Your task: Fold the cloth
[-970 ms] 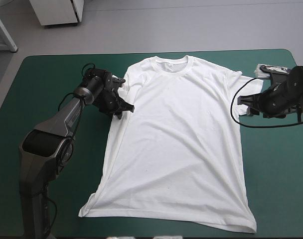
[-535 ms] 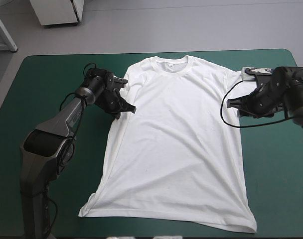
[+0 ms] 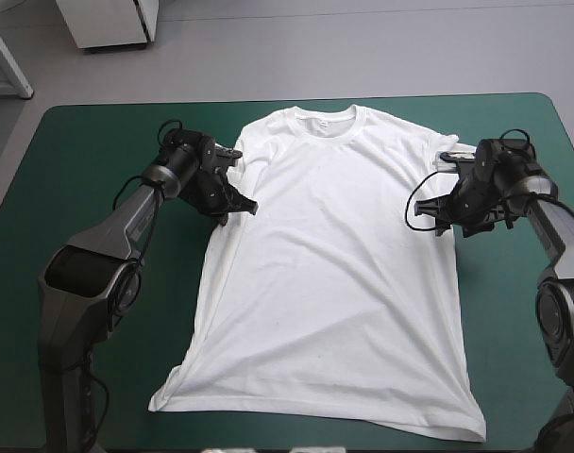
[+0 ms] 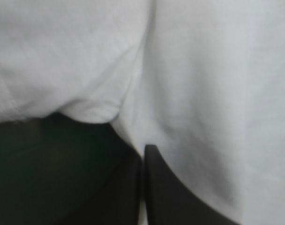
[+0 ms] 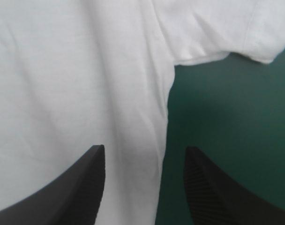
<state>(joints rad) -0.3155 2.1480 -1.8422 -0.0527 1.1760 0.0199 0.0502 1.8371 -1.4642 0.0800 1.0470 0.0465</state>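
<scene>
Teal-green-covered table [image 3: 79,142], white T-shirt [image 3: 334,274] spread flat on it, collar toward far edge

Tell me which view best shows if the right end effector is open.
Right wrist view: the right end effector stands open, straddling the T-shirt's side edge. High view shows it small, fingers unclear; left wrist view misses it.

Teal-green table cover [image 3: 70,160]: smooth, rounded far corners, spans most of high view.
</scene>
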